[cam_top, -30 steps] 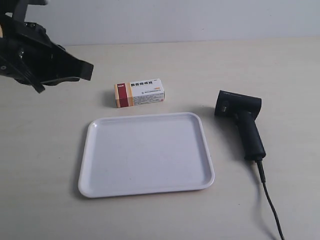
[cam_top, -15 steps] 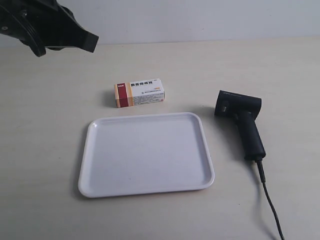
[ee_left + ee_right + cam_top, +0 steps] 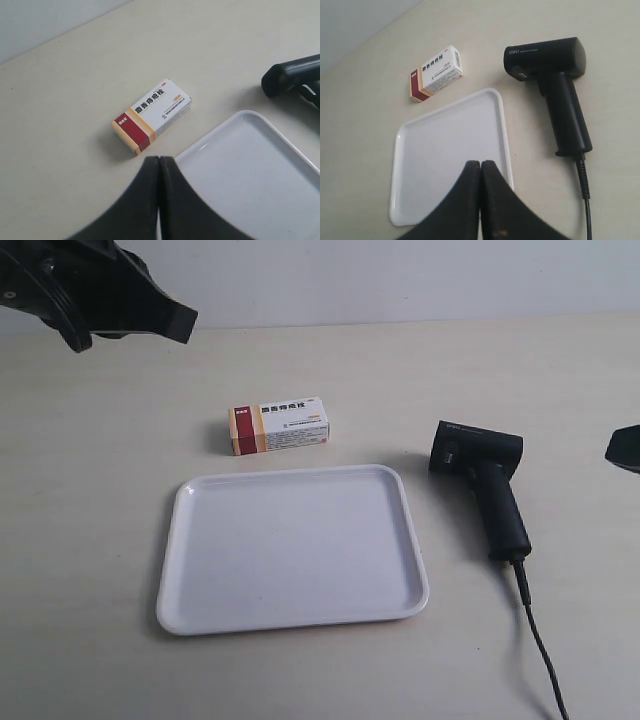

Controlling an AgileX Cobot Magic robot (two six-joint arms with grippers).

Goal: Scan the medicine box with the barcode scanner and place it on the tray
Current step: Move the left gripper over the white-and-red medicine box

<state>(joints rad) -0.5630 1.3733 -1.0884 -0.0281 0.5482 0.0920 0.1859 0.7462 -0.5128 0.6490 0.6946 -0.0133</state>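
Medicine box (image 3: 280,426) flat, long axis parallel to tray (image 3: 180,540) edge.

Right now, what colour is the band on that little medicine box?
Dark red edged with orange, on the white medicine box; the left wrist view shows it best.

One medicine box (image 3: 279,426), one barcode scanner (image 3: 485,483), one tray (image 3: 291,615), two tools (image 3: 159,165) (image 3: 480,167)

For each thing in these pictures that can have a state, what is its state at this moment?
medicine box: closed, lying flat on the table, beside the tray, not held.
barcode scanner: lying on its side on the table, cable attached, not held.
tray: flat on the table, nothing on it.
left gripper: shut, holding nothing, above the table.
right gripper: shut, holding nothing, above the table.
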